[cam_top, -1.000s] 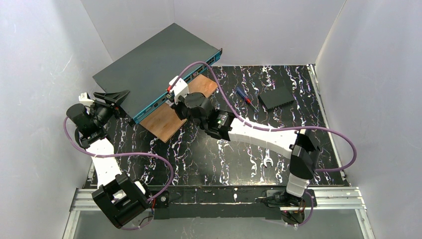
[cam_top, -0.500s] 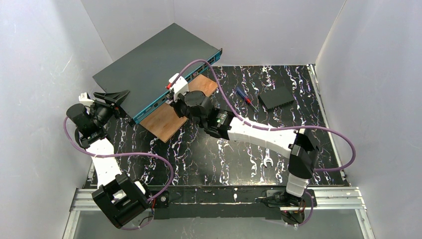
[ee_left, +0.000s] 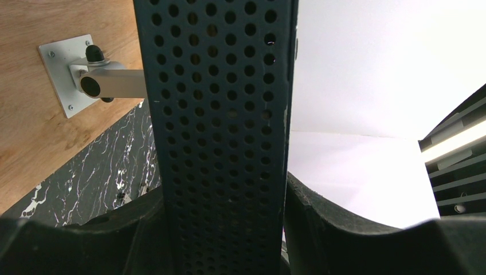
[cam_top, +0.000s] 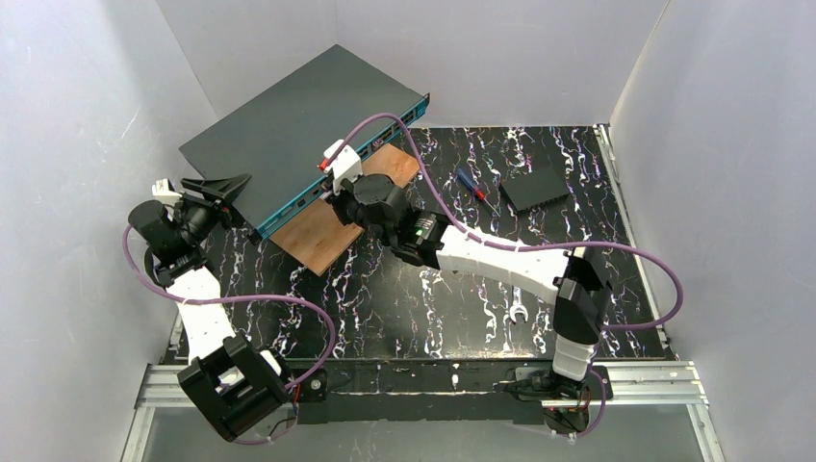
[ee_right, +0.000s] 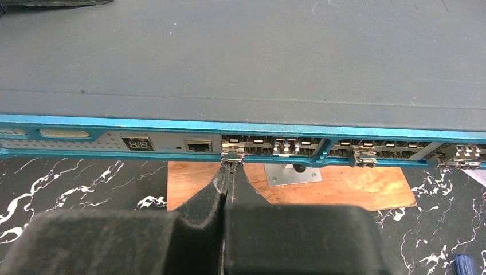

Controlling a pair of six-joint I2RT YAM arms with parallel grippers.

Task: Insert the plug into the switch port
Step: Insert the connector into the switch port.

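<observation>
The switch [cam_top: 289, 125] is a flat dark grey box lying slantwise at the back left, its teal port edge [ee_right: 172, 126] facing my right arm. My left gripper [cam_top: 226, 185] clamps its perforated end panel [ee_left: 218, 86], one black finger pressed on each side. My right gripper [ee_right: 231, 169] is shut, its two fingers pressed together. Its tips touch a small silver plug [ee_right: 232, 156] that sits in the port row just right of the single dark socket. Whether the tips pinch the plug or only press on it does not show.
A wooden board [cam_top: 322, 226] with a metal bracket [ee_right: 292, 173] lies under the switch's port edge. A screwdriver [cam_top: 476, 188], a small black box [cam_top: 534, 190] and a wrench [cam_top: 517, 313] lie on the marble table. A purple cable [cam_top: 423, 173] arcs over the right arm.
My right wrist has shifted a little up and left, toward the switch's port edge. The left arm and the switch have not moved.
</observation>
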